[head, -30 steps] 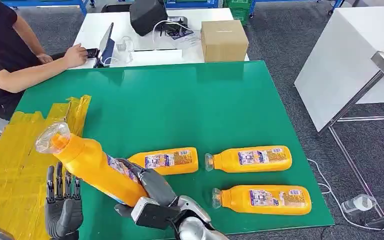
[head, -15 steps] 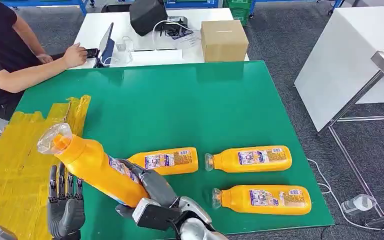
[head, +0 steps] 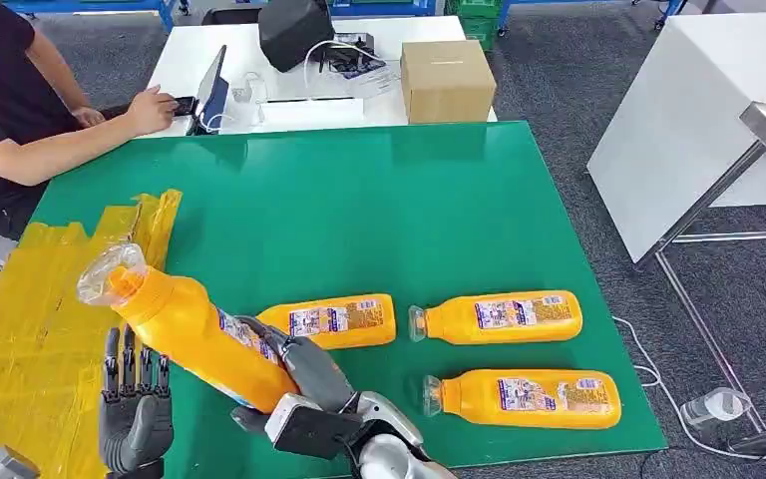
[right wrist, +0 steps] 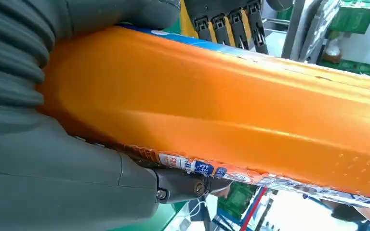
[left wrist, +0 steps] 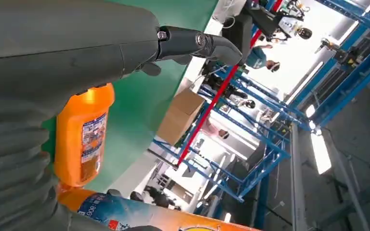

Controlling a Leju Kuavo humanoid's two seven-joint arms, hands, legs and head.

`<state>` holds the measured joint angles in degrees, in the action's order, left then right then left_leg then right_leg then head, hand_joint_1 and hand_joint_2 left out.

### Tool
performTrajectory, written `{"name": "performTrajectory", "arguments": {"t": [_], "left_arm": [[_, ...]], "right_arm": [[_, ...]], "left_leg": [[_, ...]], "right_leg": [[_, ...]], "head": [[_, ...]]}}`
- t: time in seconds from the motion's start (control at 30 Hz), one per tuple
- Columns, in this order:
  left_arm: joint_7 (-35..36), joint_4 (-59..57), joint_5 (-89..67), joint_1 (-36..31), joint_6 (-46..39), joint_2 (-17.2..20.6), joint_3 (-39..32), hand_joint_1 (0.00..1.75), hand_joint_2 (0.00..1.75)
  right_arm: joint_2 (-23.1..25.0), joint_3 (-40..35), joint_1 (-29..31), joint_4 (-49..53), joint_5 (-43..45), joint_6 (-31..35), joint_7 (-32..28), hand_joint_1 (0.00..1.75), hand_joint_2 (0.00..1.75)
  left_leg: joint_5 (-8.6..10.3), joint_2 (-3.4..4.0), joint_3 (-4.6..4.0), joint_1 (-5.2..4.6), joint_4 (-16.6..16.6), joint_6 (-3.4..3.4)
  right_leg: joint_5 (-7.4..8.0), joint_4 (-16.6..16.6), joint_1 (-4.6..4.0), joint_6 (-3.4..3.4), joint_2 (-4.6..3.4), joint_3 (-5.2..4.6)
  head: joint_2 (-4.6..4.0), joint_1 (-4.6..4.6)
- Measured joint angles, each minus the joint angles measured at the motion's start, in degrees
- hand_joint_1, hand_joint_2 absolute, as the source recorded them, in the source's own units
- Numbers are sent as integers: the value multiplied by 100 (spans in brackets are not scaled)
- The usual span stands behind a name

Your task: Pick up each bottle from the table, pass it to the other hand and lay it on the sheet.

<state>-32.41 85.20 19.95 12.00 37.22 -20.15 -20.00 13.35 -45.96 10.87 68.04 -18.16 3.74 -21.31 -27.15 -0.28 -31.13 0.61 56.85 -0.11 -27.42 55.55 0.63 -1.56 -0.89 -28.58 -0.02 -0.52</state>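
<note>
Head view: three bottles (head: 504,317) lie beside right robot hand (head: 304,374).

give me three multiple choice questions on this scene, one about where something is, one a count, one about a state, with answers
1. Where is the cardboard box?
A. on the white table beyond the green table
B. on the yellow sheet
C. in the left hand

2. How many orange bottles lie flat on the green table?
A. one
B. three
C. five

3. What is the state of the left hand?
A. gripping a bottle
B. open, holding nothing
C. pressing on the box

Answers:
1. A, the box stands on the white table behind the far edge of the green one.
2. B, three lie flat: one near the raised bottle, one beside it and one nearer the front edge.
3. B, its fingers are spread below the raised bottle, which the right hand holds over the edge of the yellow sheet.
</note>
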Motion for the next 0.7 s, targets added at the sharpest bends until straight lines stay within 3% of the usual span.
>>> {"name": "performTrajectory", "arguments": {"t": [0.7], "left_arm": [[-72, 147, -341, 115, -195, -7, 337, 0, 175]], "right_arm": [[-61, 109, -149, 120, -50, 55, -52, 175, 175]], "left_leg": [[0, 0, -2, 0, 0, 0]], "right_leg": [[0, 0, 0, 0, 0, -2]], "head": [[0, 0]]}}
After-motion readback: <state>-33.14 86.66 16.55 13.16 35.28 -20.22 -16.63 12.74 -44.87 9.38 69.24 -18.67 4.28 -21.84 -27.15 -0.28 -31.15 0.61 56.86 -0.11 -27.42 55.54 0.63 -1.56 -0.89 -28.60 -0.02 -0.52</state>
